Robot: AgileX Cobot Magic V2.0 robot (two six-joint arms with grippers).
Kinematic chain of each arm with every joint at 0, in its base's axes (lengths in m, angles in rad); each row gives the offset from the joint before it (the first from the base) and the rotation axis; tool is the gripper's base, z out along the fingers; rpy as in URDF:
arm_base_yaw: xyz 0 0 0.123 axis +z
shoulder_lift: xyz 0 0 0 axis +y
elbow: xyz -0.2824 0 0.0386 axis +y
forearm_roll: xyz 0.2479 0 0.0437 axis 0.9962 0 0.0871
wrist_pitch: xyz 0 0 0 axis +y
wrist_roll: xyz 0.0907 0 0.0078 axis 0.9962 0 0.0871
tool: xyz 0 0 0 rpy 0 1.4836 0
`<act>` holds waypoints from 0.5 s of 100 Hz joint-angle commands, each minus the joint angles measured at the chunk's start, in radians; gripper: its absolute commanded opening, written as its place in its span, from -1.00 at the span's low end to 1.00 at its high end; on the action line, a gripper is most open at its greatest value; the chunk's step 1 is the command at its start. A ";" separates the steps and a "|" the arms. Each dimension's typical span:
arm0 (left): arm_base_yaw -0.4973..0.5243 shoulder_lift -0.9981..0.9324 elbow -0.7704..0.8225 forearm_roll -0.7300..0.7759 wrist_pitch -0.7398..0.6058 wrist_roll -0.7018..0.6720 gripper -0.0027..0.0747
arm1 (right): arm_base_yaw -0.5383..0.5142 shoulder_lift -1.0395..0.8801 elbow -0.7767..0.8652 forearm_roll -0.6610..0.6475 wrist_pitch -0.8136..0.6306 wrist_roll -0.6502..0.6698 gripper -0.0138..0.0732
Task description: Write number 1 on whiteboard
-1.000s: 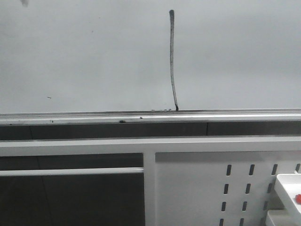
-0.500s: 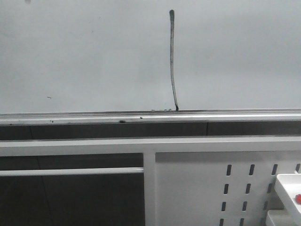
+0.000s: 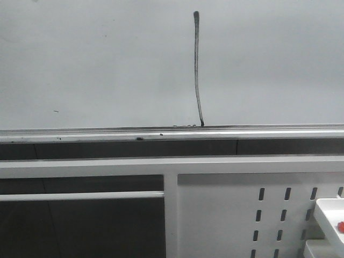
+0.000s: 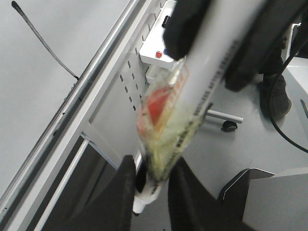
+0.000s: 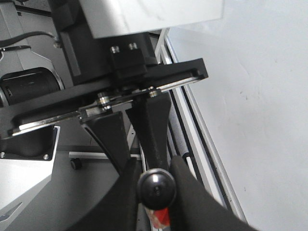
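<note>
Starting with the number 1 (image 3: 197,70): already down on the whiteboard (image 3: 97,64), a little right of the middle in the front view, thick and dark at the top, thinning and bending slightly on the way down, ending right at the silver rail (image 3: 107,134) along the board's lower edge. Plus a tiny dark speck (image 3: 56,112) well off to the left of the stroke, low on the board, and a few black flecks scattered along the rail.

Below the rail, a white frame bar (image 3: 80,165) running across, and under that on the right a white slotted panel (image 3: 226,215). Tucked into the lower right corner, a white box (image 3: 328,212) with something red on it.

Over to the left wrist view: left gripper (image 4: 151,173) pinched narrow around one end of a marker (image 4: 192,106), white barrel, printed lettering, red and yellowish wrapping round its middle, blurred. And at the other end of that same barrel, two more black fingers (image 4: 187,24) clamped on.

From the right wrist view: right gripper (image 5: 155,175) closed tight on the marker's round dark end, with the whiteboard just beside it
</note>
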 commanded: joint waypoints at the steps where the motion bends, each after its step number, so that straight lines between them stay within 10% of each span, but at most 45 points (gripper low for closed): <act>1: -0.002 -0.006 -0.032 -0.030 -0.125 -0.049 -0.98 | 0.002 -0.015 -0.035 0.010 -0.032 -0.009 -0.85; 32: -0.002 -0.006 -0.032 -0.030 -0.194 -0.049 -0.98 | 0.002 -0.015 -0.035 0.010 -0.020 -0.009 -0.78; 50: -0.002 -0.006 -0.016 -0.032 -0.208 -0.049 -0.98 | 0.002 -0.017 -0.035 0.010 -0.110 -0.009 0.08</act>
